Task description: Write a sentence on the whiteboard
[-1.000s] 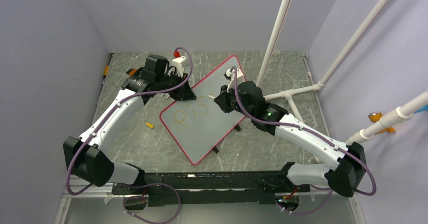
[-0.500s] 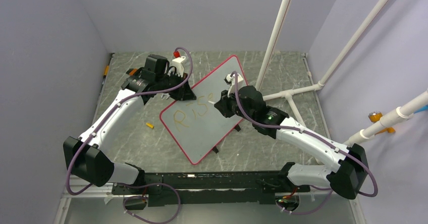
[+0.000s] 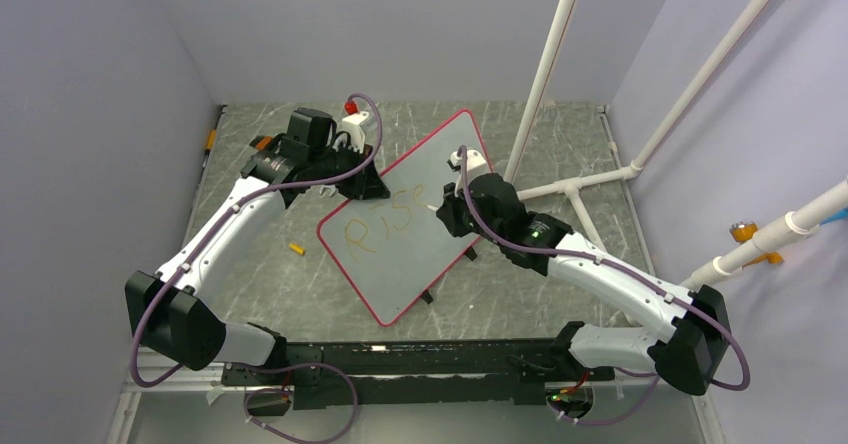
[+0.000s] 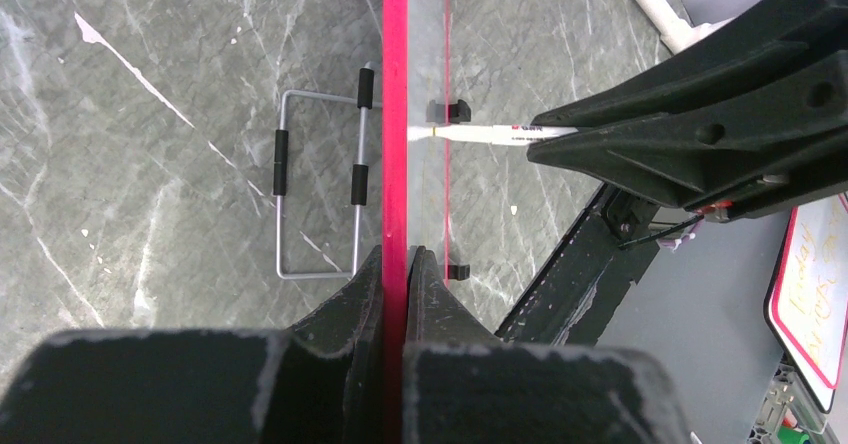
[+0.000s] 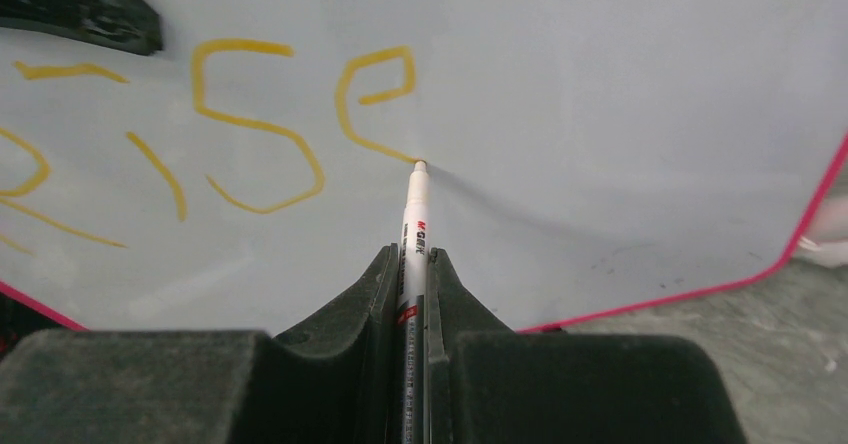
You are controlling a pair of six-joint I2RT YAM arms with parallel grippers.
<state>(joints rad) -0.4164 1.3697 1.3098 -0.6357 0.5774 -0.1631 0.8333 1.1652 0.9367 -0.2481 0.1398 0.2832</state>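
Observation:
The whiteboard [image 3: 400, 254] stands tilted on the table, pale grey with a red rim. My left gripper [image 3: 360, 179] is shut on its upper left rim [image 4: 395, 114], seen edge-on in the left wrist view. Orange letters of the sentence [image 3: 375, 226], reading "Rise", show on it; in the right wrist view they [image 5: 260, 129] end at an "e". My right gripper [image 3: 447, 207] is shut on a white marker pen [image 5: 413, 219], whose tip touches the board at the tail of the "e". The pen also shows in the left wrist view [image 4: 500, 132].
A small orange cap [image 3: 296, 248] lies on the table left of the board. A wire stand [image 4: 320, 194] lies on the table behind the board. White pipes [image 3: 580, 179] run across the table's right side. A second small whiteboard [image 4: 815, 284] lies below the table edge.
My right gripper has moved the pen to the right and down across the board, and the letter "e" has been drawn after "Ris". The left arm has not moved.

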